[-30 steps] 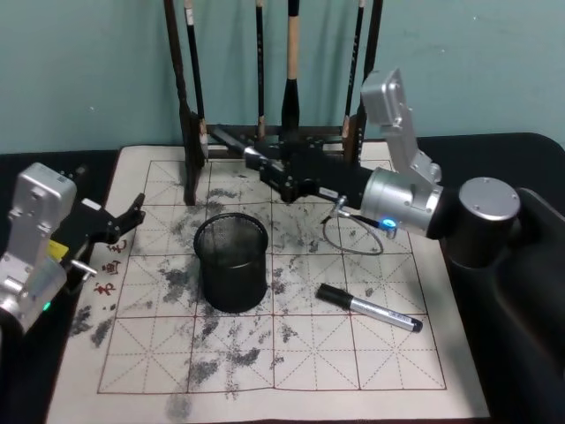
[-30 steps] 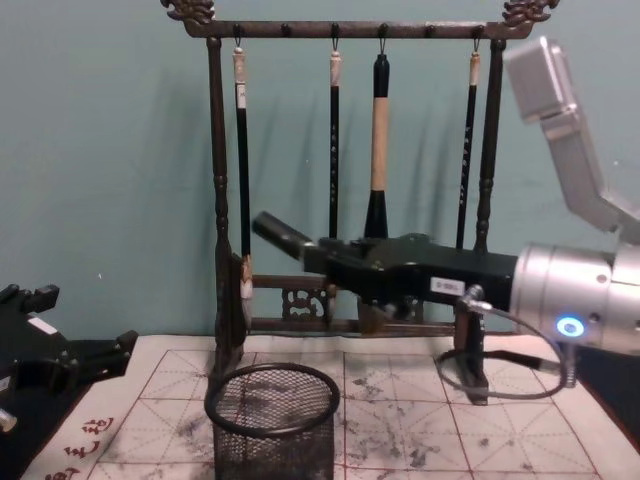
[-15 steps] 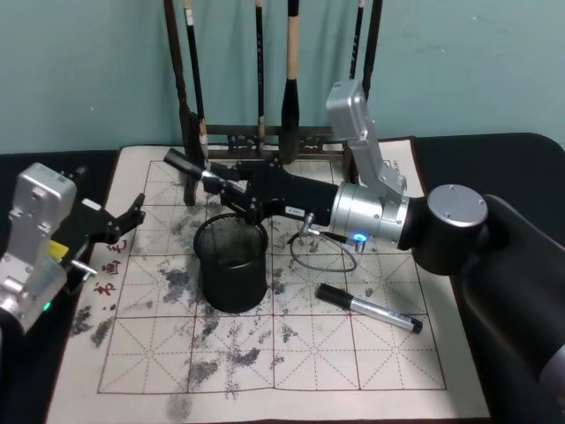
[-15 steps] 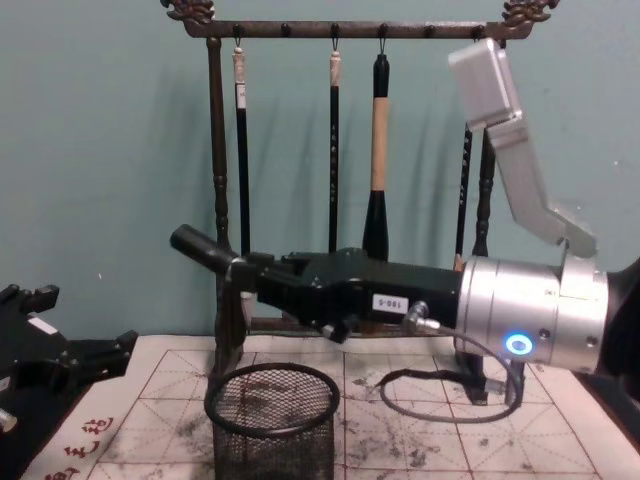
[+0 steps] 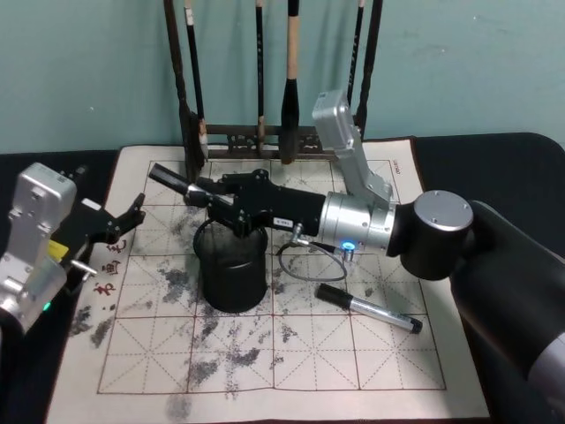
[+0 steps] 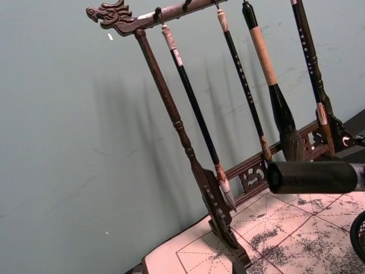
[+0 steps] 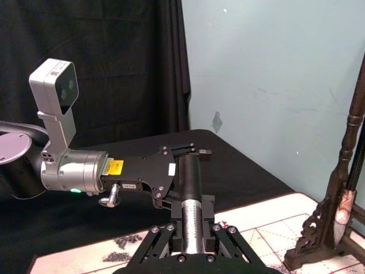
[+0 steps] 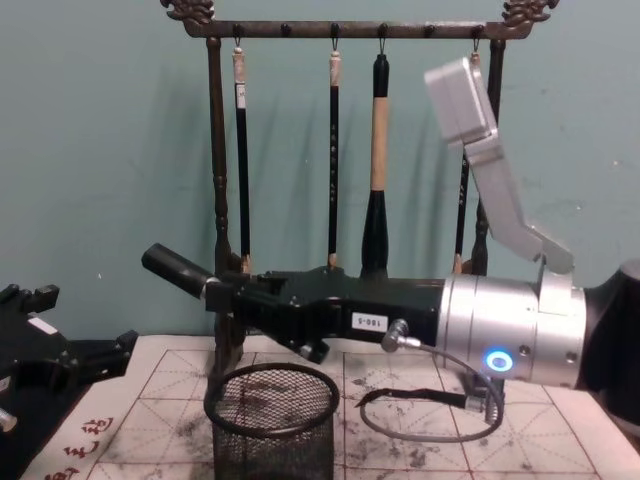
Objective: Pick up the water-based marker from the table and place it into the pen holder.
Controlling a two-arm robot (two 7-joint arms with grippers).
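Note:
A water-based marker (image 5: 181,183) with a black cap and silver barrel lies at a slant, cap end up, in my right gripper (image 5: 217,198), which is shut on it. The gripper hovers just above the pen holder (image 5: 231,268), a black mesh cup on the white grid mat of the table (image 5: 353,362). From the chest, the marker's cap (image 8: 176,270) pokes past the cup's left rim (image 8: 272,402), with the right gripper (image 8: 226,294) over the cup. The right wrist view shows the marker (image 7: 192,212) clamped in the right gripper (image 7: 193,233). My left gripper (image 5: 124,221) rests open at the mat's left edge.
A second marker (image 5: 369,307) lies on the mat to the right of the cup. A tall wooden brush rack (image 5: 265,137) with several hanging brushes (image 8: 378,150) stands at the back of the mat. A grey cable loop (image 5: 305,265) hangs under my right arm.
My right arm has swung left and lower with the marker, from in front of the rack to over the pen holder. The left arm and the marker on the mat have not moved.

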